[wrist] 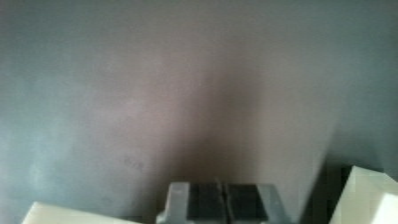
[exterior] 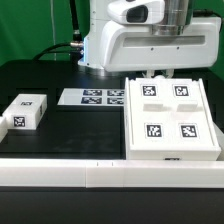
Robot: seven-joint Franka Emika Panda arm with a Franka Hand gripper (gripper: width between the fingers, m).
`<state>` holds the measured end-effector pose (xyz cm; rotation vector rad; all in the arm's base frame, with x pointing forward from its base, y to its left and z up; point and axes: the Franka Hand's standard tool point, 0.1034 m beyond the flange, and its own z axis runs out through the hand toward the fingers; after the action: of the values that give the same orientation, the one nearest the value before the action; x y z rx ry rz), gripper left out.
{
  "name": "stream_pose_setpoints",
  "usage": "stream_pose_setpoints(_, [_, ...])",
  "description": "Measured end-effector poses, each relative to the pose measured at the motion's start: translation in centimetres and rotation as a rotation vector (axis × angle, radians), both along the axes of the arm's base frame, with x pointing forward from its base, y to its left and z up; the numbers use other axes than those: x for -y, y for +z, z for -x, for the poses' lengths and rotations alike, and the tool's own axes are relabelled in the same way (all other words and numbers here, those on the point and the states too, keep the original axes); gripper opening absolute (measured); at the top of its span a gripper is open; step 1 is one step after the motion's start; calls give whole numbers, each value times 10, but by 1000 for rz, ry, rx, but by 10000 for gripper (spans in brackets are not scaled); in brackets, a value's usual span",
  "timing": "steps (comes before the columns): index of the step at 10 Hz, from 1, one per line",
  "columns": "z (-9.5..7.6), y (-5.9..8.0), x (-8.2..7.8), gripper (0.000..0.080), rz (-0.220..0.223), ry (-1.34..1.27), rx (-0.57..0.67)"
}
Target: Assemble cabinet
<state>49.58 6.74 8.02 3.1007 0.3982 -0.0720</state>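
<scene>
The cabinet [exterior: 170, 118] is a large white box at the exterior view's right, tilted with its far end raised, with several black-and-white tags on its upper face. My gripper [exterior: 160, 76] hangs from the white hand just over the cabinet's far edge; its fingertips are hard to make out there. In the blurred wrist view the two fingers [wrist: 199, 203] stand pressed together with only a thin line between the dark pads, and nothing shows between them. A white edge [wrist: 366, 196], probably part of the cabinet, lies beside the gripper [wrist: 222, 200].
A small white tagged block [exterior: 25, 111] lies at the exterior view's left. The marker board [exterior: 92, 97] lies flat in the middle. A long white ledge [exterior: 100, 172] runs along the table's front edge. The arm's white base [exterior: 105, 45] stands behind.
</scene>
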Motion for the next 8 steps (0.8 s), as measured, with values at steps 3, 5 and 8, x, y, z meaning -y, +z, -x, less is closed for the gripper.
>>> stream_pose_setpoints(3, [-6,14,0,2,1,15,0])
stream_pose_setpoints(5, [-6,16,2,2,4,25,-19])
stream_pose_setpoints(8, [-5,15,2,2,4,25,-21])
